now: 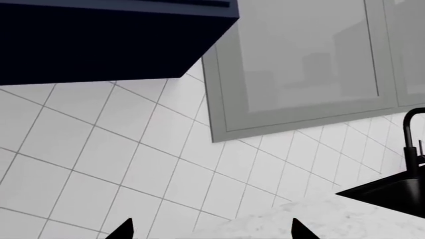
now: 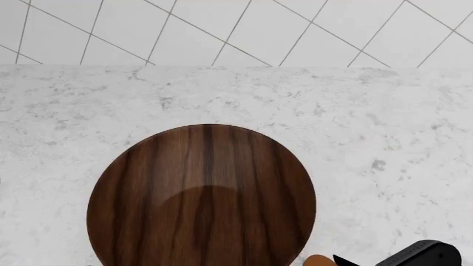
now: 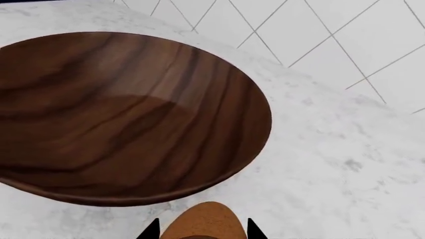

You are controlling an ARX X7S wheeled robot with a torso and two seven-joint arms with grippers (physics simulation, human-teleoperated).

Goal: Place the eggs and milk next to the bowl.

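The bowl [image 2: 201, 199] of dark brown wood stands on the white marble counter [image 2: 384, 138], wide and with nothing in it. In the right wrist view the bowl [image 3: 119, 114] fills the picture just beyond my right gripper [image 3: 201, 230]. That gripper is shut on a tan-brown egg [image 3: 199, 219], held just off the bowl's rim. The head view shows the egg [image 2: 318, 260] at the bottom edge, to the right of the bowl, with my right gripper [image 2: 338, 259] beside it. My left gripper [image 1: 212, 231] is open with nothing in it, raised and facing the tiled wall. The milk is out of view.
A white tiled wall [image 2: 221, 27] runs behind the counter. The left wrist view shows a grey wall cabinet [image 1: 305, 59], a dark blue hood [image 1: 99, 35], and a black sink [image 1: 391, 191] with a black faucet [image 1: 413, 139] set in the counter.
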